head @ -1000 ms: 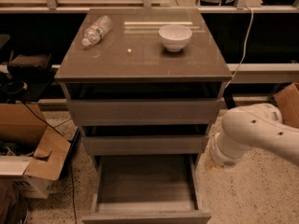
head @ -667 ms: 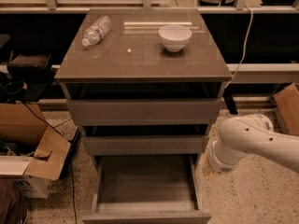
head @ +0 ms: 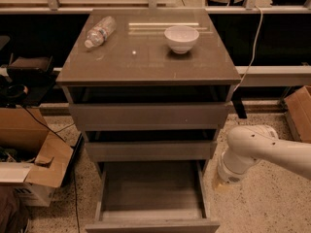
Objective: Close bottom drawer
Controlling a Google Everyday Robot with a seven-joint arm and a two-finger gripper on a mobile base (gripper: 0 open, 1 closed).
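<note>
The grey-brown cabinet has three drawers. The bottom drawer is pulled far out towards me; its shallow box is empty and its flat front is at the lower edge of the view. The middle drawer and the top drawer stand slightly out. My white arm reaches in from the right and ends in a round joint just right of the bottom drawer's right side. The gripper is out of view, hidden under or behind that joint.
A plastic bottle lies on the cabinet top, with a white bowl beside it. An open cardboard box sits on the floor at left, another box at right. A cable hangs behind the cabinet.
My arm has shifted left and a little lower, closer to the bottom drawer's right side. The drawers have not moved.
</note>
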